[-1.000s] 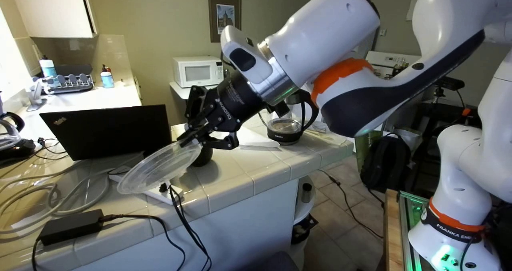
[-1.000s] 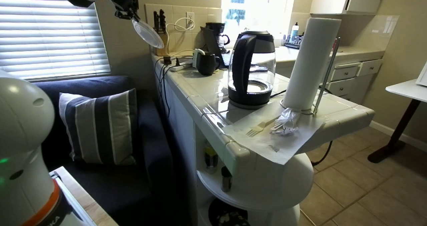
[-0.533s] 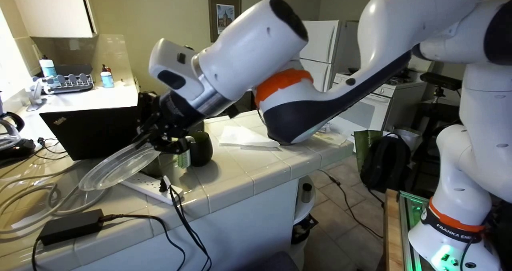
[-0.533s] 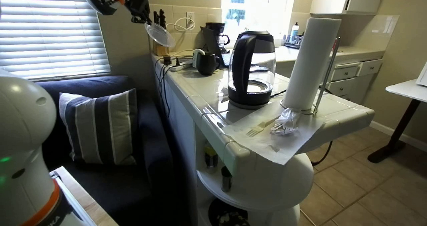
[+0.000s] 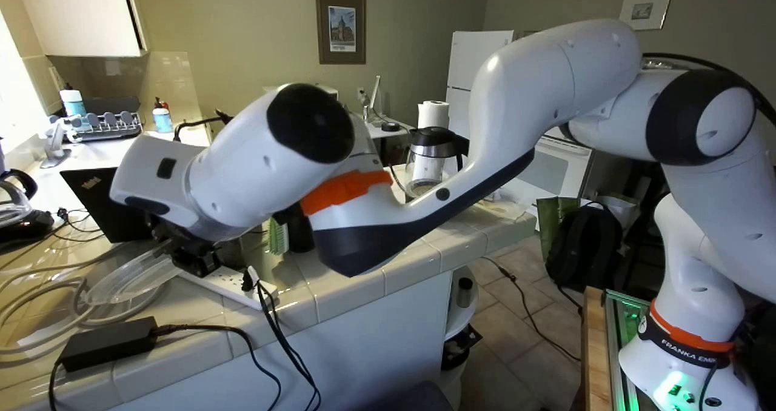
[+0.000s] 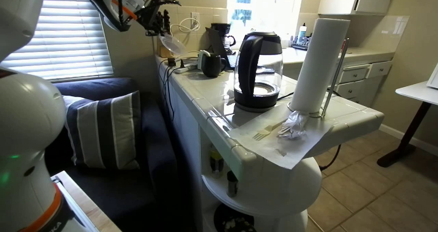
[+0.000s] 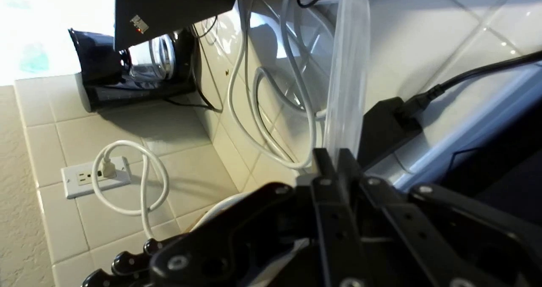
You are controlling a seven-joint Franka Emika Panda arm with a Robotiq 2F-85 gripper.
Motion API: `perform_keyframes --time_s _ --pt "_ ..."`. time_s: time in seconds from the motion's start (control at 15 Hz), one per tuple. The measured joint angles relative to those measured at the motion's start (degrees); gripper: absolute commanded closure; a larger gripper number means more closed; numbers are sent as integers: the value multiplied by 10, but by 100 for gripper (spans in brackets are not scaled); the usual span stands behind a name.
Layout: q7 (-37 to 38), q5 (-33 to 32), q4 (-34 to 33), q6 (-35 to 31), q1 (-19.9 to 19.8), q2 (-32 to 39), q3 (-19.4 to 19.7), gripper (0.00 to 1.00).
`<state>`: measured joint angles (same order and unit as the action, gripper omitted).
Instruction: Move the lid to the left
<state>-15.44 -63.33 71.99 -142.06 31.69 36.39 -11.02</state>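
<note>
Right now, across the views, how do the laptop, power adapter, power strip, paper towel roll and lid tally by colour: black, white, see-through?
Black: 2 (laptop, power adapter)
White: 2 (power strip, paper towel roll)
See-through: 1 (lid, held in the tool)
Total: 5

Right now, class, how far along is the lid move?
Done: the gripper has the lid pinched at its rim.
In hand: the carry, with the lid tilted and seemingly off the counter.
Left: probably lowering and release, as the gripper is shut on it.
</note>
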Motion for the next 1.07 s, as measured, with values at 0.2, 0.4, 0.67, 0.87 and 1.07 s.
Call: perform_keyframes --time_s 0.2,0.4,0.67,0.87,1.07 --pt "50 -49 -83 34 39 60 39 98" --pt "76 -84 -163 40 65 120 72 98" --pt "77 -93 -265 39 82 202 90 98" --pt "74 -93 -338 37 86 260 92 64" --pt "60 -93 -398 22 85 308 92 43"
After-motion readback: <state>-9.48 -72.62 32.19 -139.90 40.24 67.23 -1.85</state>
